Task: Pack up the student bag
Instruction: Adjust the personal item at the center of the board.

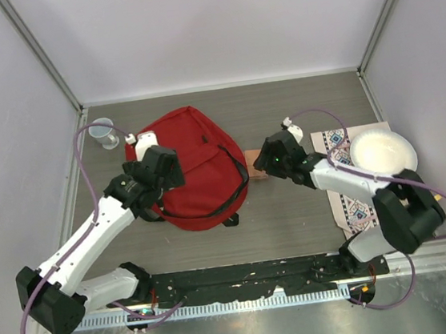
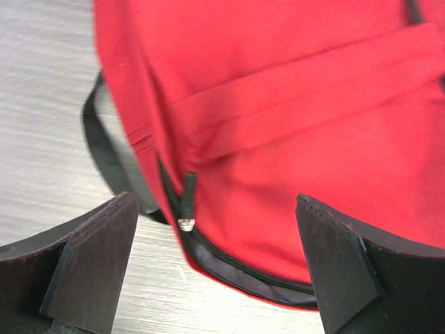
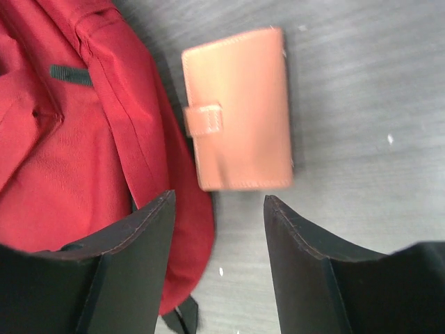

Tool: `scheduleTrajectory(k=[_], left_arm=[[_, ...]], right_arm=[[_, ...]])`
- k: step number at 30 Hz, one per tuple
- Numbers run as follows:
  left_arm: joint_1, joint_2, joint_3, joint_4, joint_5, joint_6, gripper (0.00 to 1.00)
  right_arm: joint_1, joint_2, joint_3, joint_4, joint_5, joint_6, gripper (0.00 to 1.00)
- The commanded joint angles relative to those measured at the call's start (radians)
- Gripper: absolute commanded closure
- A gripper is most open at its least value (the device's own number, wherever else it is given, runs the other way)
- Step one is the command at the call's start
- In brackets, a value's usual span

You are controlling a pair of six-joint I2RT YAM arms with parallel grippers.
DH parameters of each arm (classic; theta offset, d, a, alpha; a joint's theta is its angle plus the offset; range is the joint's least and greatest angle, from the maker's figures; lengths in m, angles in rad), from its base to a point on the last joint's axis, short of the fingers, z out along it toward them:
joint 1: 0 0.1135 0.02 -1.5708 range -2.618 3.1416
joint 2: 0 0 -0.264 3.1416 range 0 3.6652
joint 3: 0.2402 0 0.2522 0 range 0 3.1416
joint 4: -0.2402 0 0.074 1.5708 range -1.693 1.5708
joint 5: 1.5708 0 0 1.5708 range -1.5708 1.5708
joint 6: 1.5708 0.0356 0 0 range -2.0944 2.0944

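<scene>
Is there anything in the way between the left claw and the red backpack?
No, nothing visible. The left gripper is open over the red backpack, and only the bag's own black zipper pull shows in the gap.

The red backpack (image 3: 62, 139) hems the tan wallet (image 3: 240, 118) on one side; bare table (image 3: 361, 139) lies open opposite.

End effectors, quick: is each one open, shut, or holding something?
Left end effector: open, holding nothing, above red backpack.
Right end effector: open, holding nothing, by tan wallet.
</scene>
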Motion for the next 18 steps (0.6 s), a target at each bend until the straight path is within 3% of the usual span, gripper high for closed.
scheduleTrajectory(k=[1,8,13,18], left_arm=[[0.085,-0.041,-0.037,-0.076,-0.043,-0.089,0.01],[0.175,-0.098,-0.11,-0.068,0.005,-0.106,0.0],[0.246,-0.11,-0.156,-0.044,0.077,-0.108,0.0],[0.297,-0.109,-0.199,0.027,0.163,-0.1,0.01]], right_arm=[[-0.001,0.127,0.163,0.025,-0.015,-0.179,0.39],[0.002,0.335,0.306,-0.066,0.054,-0.321,0.3],[0.006,0.401,0.345,-0.068,0.054,-0.392,0.28],[0.006,0.435,0.351,-0.134,0.148,-0.403,0.27]])
